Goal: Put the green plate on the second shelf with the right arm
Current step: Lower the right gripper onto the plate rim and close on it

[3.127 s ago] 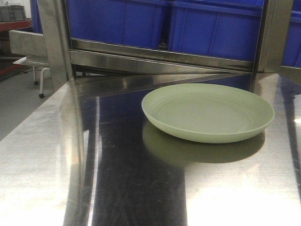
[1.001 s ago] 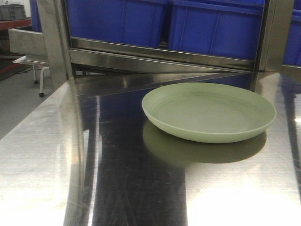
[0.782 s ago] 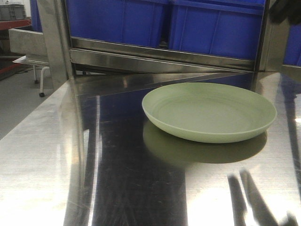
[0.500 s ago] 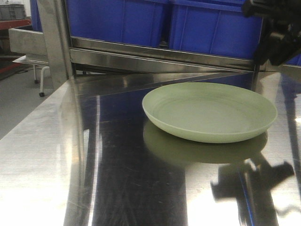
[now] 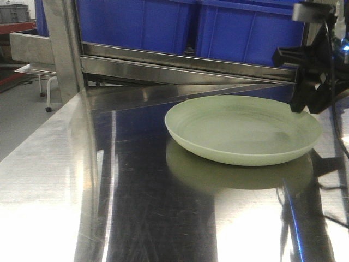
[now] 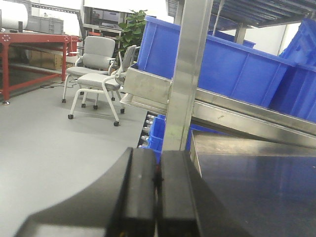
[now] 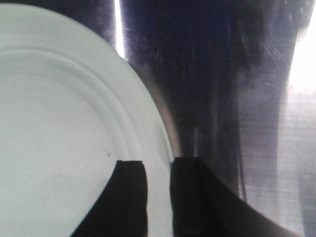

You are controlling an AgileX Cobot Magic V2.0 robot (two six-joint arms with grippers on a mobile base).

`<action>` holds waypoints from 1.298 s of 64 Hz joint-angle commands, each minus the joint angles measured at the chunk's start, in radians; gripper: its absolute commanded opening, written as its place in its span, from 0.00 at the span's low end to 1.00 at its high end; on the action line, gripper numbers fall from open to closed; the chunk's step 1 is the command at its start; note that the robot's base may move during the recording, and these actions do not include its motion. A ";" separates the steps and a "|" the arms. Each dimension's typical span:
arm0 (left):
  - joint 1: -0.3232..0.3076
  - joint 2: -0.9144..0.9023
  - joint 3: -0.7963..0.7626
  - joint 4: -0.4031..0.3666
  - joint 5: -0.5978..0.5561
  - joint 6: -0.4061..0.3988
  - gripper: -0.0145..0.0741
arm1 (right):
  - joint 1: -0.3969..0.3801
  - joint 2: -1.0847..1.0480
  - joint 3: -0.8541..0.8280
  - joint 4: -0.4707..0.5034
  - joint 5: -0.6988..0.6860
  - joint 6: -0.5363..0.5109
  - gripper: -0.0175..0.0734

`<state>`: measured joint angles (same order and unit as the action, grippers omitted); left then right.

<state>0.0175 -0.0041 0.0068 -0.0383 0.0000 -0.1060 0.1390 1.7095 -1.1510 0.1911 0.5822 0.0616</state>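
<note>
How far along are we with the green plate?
Done: nothing yet; the green plate lies on the steel table. In hand: the right pincer hovers over its rim, slightly open, no grip. Remaining: grasp, lift, shelve it.

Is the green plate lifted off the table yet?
No, the green plate sits flat on the steel table; the open right claw is only at its rim.

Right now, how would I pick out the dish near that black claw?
Find the shiny steel table in front of the blue bins. On its right side lies a round, shallow, pale green plate, the only dish there, with the right gripper over its rim.
</note>
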 commanded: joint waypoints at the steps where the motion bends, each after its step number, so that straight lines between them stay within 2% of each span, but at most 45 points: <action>1: 0.001 -0.018 0.041 -0.007 -0.086 -0.003 0.31 | -0.008 -0.026 -0.032 0.008 -0.020 -0.001 0.48; 9: 0.001 -0.018 0.041 -0.007 -0.086 -0.003 0.31 | -0.008 -0.015 -0.032 0.008 -0.014 -0.001 0.47; 17: 0.001 -0.018 0.041 -0.007 -0.086 -0.003 0.31 | -0.008 -0.015 -0.032 -0.002 -0.017 -0.002 0.43; 29: 0.001 -0.018 0.041 -0.007 -0.086 -0.003 0.31 | -0.008 -0.015 -0.032 -0.026 -0.015 -0.002 0.43; 45: 0.001 -0.018 0.041 -0.007 -0.086 -0.003 0.31 | -0.008 -0.020 -0.037 -0.058 -0.010 -0.002 0.52; 57: 0.001 -0.018 0.041 -0.007 -0.086 -0.003 0.31 | -0.008 -0.020 -0.038 -0.085 0.001 -0.002 0.53; 64: 0.001 -0.018 0.041 -0.007 -0.086 -0.003 0.31 | -0.008 -0.020 -0.038 -0.072 -0.003 -0.002 0.51; 75: 0.001 -0.018 0.041 -0.007 -0.086 -0.003 0.31 | -0.008 -0.007 -0.038 -0.068 0.017 -0.002 0.44; 83: 0.001 -0.018 0.041 -0.007 -0.086 -0.003 0.31 | -0.008 0.015 -0.038 -0.028 0.044 -0.002 0.43</action>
<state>0.0175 -0.0041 0.0068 -0.0383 0.0000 -0.1060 0.1390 1.7532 -1.1616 0.1395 0.6274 0.0633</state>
